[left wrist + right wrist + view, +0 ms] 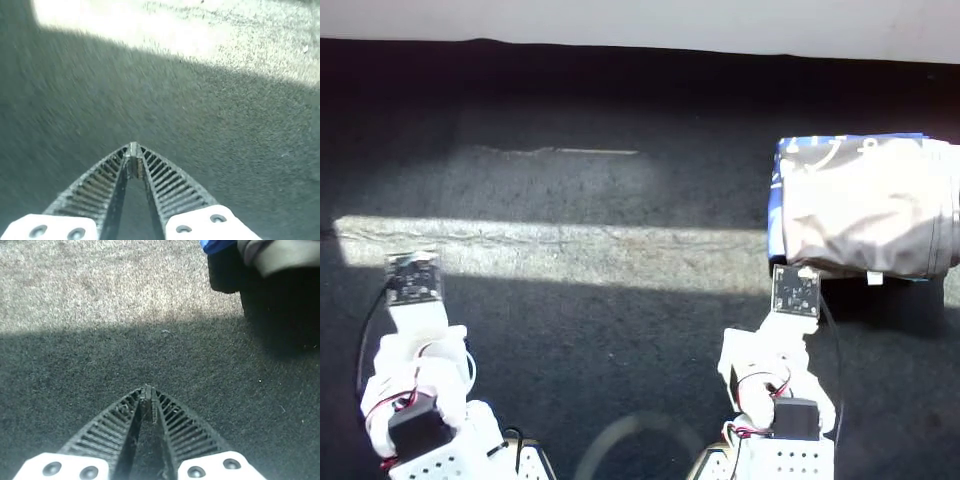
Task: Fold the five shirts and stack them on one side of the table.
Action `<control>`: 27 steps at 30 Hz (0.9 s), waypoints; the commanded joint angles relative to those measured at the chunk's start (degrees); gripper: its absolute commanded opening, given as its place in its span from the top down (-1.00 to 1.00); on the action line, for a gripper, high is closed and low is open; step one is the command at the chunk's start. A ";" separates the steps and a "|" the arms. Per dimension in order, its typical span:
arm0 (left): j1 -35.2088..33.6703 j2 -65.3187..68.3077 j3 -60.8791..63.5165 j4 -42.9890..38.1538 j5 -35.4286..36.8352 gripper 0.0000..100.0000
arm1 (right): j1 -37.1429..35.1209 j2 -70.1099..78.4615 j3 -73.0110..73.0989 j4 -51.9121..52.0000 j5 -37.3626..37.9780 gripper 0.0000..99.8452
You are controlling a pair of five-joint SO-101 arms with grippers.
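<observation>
The shirts point(865, 205) sit stacked at the frame's right on the bench point(620, 200) — the left gripper point(133, 152) and right gripper point(148, 392) are both pinched closed, holding nothing — so folding looks done; next, just rest.

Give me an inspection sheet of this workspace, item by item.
Surface: dark table top, a sunlit band across it.
Job's things: stack of folded shirts on the right side, grey on top, blue beneath; count unclear.
Clutter: nothing seen.
Grippers: left gripper shut, empty; right gripper shut, empty, near the stack.
Cables: red wires on both arms; black cable by the left arm.
Surroundings: pale wall behind the table.
</observation>
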 commanded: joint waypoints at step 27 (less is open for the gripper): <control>21.14 -0.22 13.23 0.70 13.01 0.98 | -0.31 -0.57 7.52 3.21 0.62 0.99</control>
